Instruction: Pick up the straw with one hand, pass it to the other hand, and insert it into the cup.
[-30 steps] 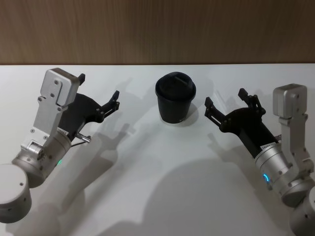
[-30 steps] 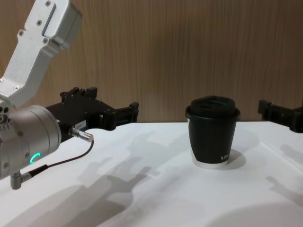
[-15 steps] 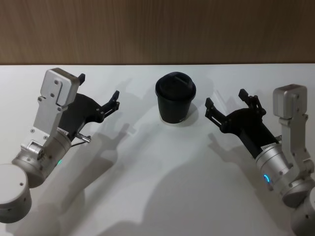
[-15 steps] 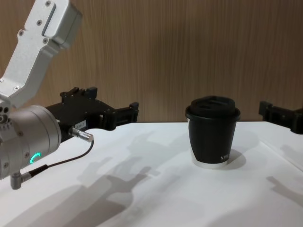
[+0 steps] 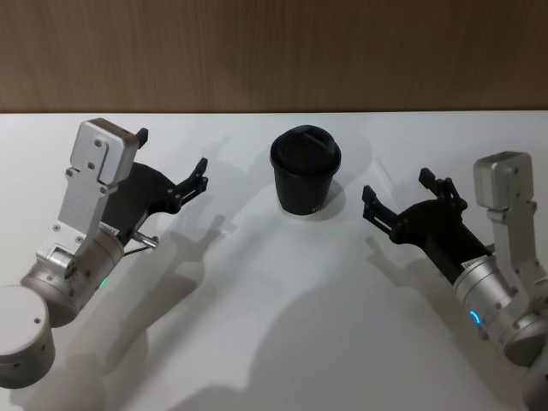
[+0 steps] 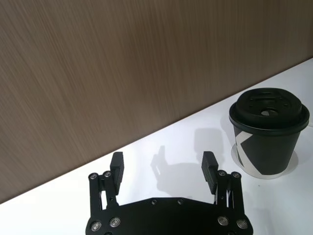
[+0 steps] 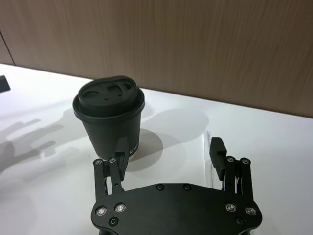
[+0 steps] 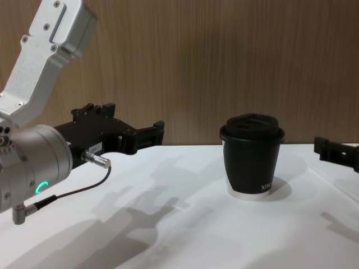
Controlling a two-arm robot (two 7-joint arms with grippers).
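Black paper cup (image 5: 306,171) stands upright on the white tabletop (image 5: 257,317), toward the far edge below the wood-panel wall (image 5: 274,51). Its lid is on, so the contents are hidden. Head view: left gripper (image 5: 171,151) sits well to the cup's left, fingers spread wide, holding nothing. Right gripper (image 5: 396,187) is near the cup's right, also wide and holding nothing. Broad open tabletop on the robot's side. Left wrist view: cup (image 6: 269,137) off beyond one finger, with open surface between. Right wrist view: cup (image 7: 110,117) just past one finger. A thin white line just inside the other finger is possibly the straw (image 7: 204,147); cannot tell. Chest view: left gripper is low over the tabletop, a black cable (image 8: 73,192) looping under its wrist. Right gripper sits low at the edge.
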